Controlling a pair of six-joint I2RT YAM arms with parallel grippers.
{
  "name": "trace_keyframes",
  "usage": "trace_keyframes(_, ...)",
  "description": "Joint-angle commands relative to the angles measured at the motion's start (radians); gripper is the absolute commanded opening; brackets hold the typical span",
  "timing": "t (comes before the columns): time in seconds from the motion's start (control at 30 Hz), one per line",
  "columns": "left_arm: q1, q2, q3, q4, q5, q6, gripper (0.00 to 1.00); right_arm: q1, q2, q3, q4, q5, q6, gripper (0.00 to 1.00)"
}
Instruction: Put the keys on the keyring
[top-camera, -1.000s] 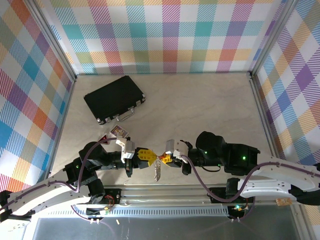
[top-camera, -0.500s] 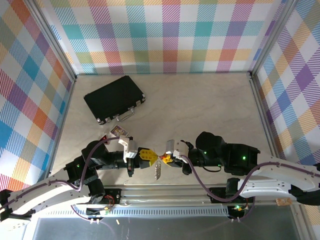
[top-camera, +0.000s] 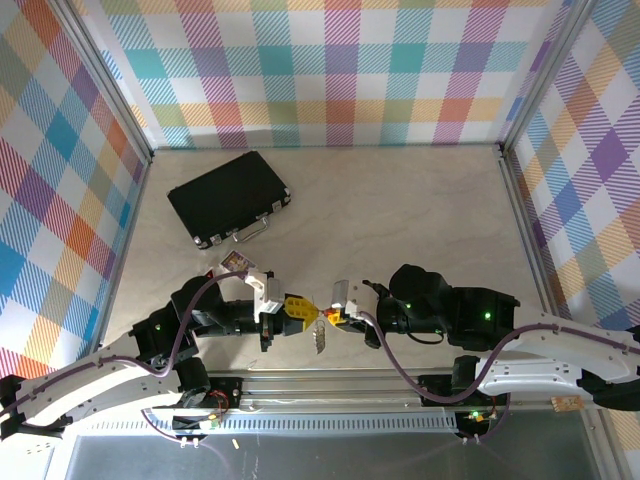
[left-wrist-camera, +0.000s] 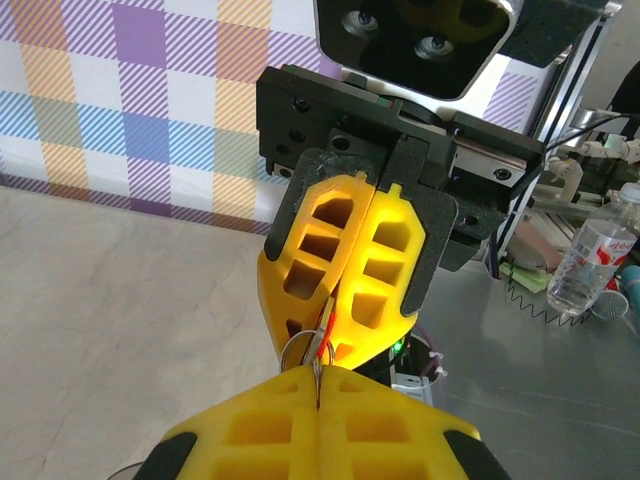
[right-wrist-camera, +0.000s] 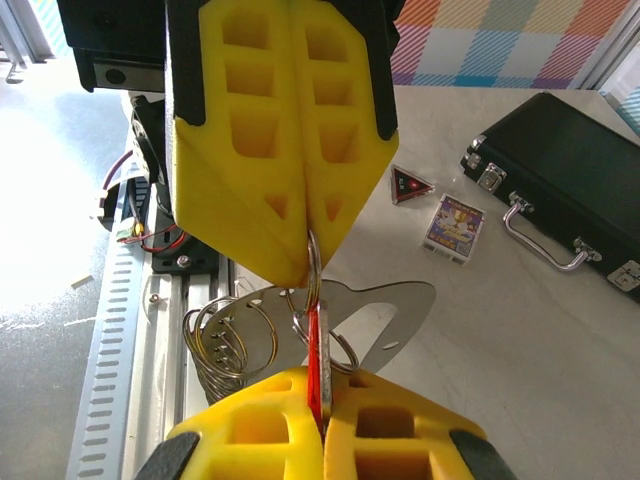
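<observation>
The left pincer (top-camera: 303, 311) had edged toward the right pincer (top-camera: 330, 316) since the earlier frame, so their yellow tips met nose to nose high above the near edge of the tabletop (top-camera: 400, 220). Both were clamped tight: the right on the red key (right-wrist-camera: 316, 362), the left on a loop of the keyring (right-wrist-camera: 313, 268), its tag (right-wrist-camera: 385, 312) dangling below. Key and loop touched. The closed gap suggested threading was under way, though whether the key had caught the loop could not be told. Farther off lay a card (right-wrist-camera: 453, 222), and beyond it a black case (top-camera: 228, 196).
</observation>
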Motion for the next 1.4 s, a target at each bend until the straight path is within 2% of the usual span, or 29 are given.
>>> trace_keyframes(0.0, 0.003, 0.033, 0.008, -0.087, -0.041, 0.011, 0.0, 0.008, -0.022, 0.023, 0.148, -0.023, -0.034, 0.0)
trace_keyframes(0.47, 0.003, 0.061, 0.024, -0.139, 0.026, 0.024, 0.0, 0.021, -0.022, 0.027, 0.174, 0.037, -0.073, 0.0)
trace_keyframes(0.7, 0.003, 0.04, 0.012, -0.131, 0.004, 0.019, 0.0, 0.027, -0.004, 0.045, 0.148, 0.067, -0.099, 0.0)
trace_keyframes(0.73, 0.003, 0.036, 0.009, -0.127, -0.005, 0.019, 0.05, 0.028, 0.0, 0.052, 0.139, 0.073, -0.102, 0.0)
trace_keyframes(0.8, 0.003, 0.021, 0.001, -0.114, -0.027, 0.017, 0.22, 0.03, 0.004, 0.063, 0.123, 0.084, -0.106, 0.0)
trace_keyframes(0.87, 0.003, 0.007, -0.005, -0.101, -0.041, 0.014, 0.35, 0.032, 0.007, 0.074, 0.109, 0.096, -0.11, 0.0)
trace_keyframes(1.0, 0.003, -0.034, -0.027, -0.077, -0.096, 0.001, 0.53, 0.033, 0.029, 0.111, 0.044, 0.148, -0.118, 0.0)
trace_keyframes(1.13, 0.003, -0.072, -0.05, -0.067, -0.149, -0.004, 0.64, 0.032, 0.059, 0.153, -0.023, 0.187, -0.123, 0.0)
trace_keyframes(1.17, 0.003, -0.082, -0.055, -0.066, -0.161, -0.006, 0.72, 0.032, 0.07, 0.166, -0.043, 0.197, -0.124, 0.0)
trace_keyframes(1.37, 0.003, -0.1, -0.071, -0.073, -0.191, -0.003, 1.0, 0.031, 0.139, 0.243, -0.147, 0.272, -0.123, 0.0)
